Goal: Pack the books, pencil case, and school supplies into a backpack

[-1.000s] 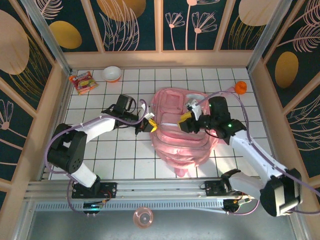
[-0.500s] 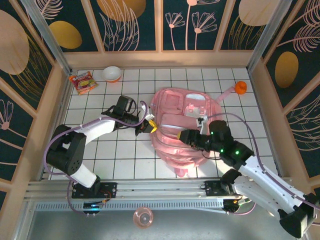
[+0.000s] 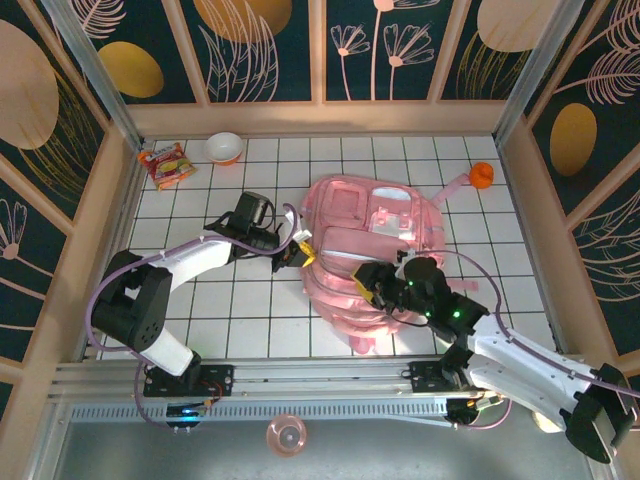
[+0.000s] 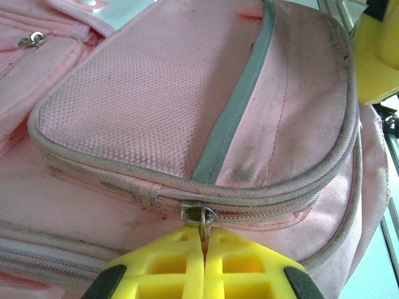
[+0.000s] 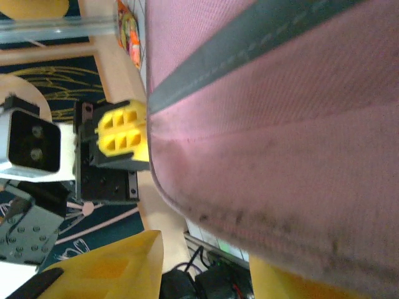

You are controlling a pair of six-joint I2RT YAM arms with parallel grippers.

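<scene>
Dropping back toward its base, the right gripper [image 3: 368, 282] has left the middle of the backpack [image 3: 372, 222] and now straddles the grey-striped front pocket [image 4: 187, 93], fingers apart (pinching or merely bracketing the fabric, I cannot tell). Beyond it, the left gripper [image 4: 204, 265] stays clenched on that pocket's zip pull [image 4: 201, 216]. The backpack lies flat mid-table [image 3: 240, 300]; probably it is being braced for zipping.

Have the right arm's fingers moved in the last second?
Yes. The right fingers pulled back across the backpack, toward the metal rail at the table's near edge.
</scene>
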